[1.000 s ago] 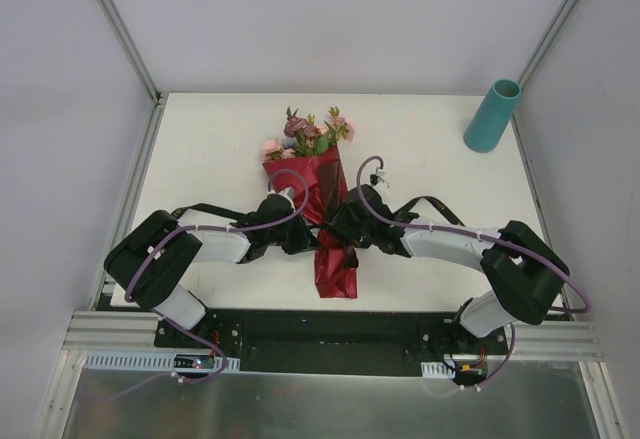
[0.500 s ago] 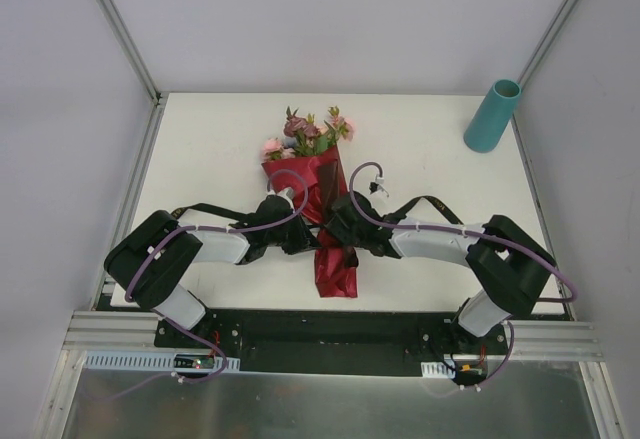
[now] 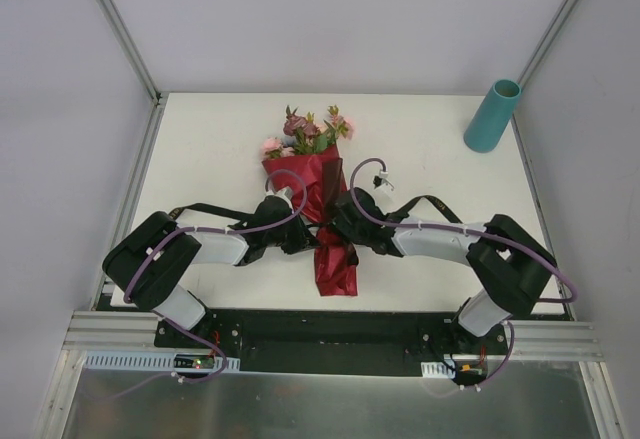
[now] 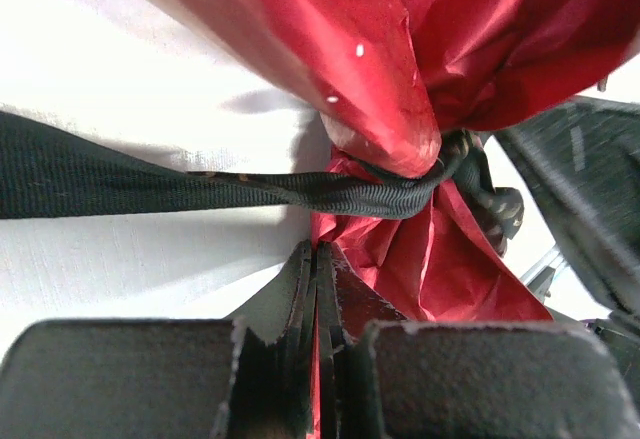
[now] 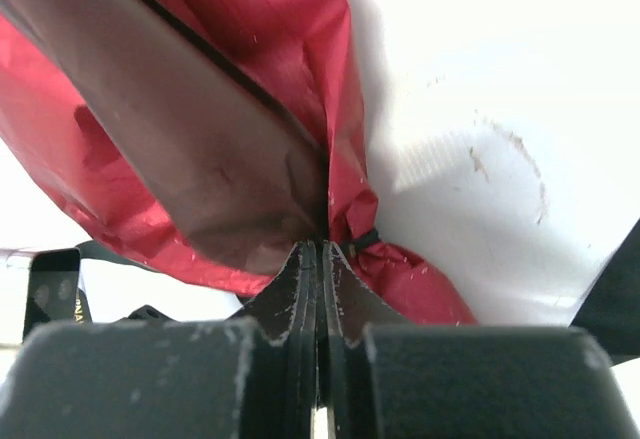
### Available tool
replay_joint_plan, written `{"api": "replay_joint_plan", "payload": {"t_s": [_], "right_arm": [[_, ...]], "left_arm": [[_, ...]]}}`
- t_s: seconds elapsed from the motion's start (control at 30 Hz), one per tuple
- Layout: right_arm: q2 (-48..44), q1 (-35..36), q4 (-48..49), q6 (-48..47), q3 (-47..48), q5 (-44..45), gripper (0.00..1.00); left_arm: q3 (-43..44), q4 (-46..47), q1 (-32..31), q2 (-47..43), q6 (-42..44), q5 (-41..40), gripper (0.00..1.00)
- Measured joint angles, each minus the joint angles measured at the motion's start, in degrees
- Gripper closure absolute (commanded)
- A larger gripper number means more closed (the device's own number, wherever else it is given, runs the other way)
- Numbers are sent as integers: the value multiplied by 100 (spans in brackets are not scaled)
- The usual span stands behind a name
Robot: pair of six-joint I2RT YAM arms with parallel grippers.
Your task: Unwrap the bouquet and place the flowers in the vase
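Bare table [image 3: 420, 149] lies open between the bouquet [image 3: 320, 184] and the far-right vase [image 3: 491, 116].

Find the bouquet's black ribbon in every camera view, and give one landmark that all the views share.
Top external: the black ribbon trails left and right from the tied neck, mid-picture.
Left wrist: it runs from the left edge to a knot right of centre.
Right wrist: a small dark loop shows at the pinched neck, near the centre, and a wide tail at the right edge.
Shared landmark: the maroon wrap.
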Motion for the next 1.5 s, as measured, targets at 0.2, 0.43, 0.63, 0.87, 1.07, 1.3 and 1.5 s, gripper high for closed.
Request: {"api": "replay_joint_plan", "payload": {"t_s": [0.2,0.43,0.63,0.87,1.07,1.3,1.5], "right_arm": [[-457,-133,46,-527,-2,214,100],[-614,-116,181,-439,-116,-35,80],[-573,11,155,-144,-236,-269,73],[-127,39,118,85,-192,-398,71],[39,74,-22,280,-7,-369,72],[197,79,-133,302,122,-275,100],[133,92,-55,28,103,4,100]], "left_arm": [[-4,-4,0,0,0,-20,100],[-4,-4,0,0,2,-20,100],[-4,-4,0,-2,2,-20,100],[-4,-13,0,-9,4,-20,100],[-4,-26,0,-11,11,-26,100],[-7,-70,2,-57,13,-111,100],[-7,-92,2,-129,13,-116,100]]}}
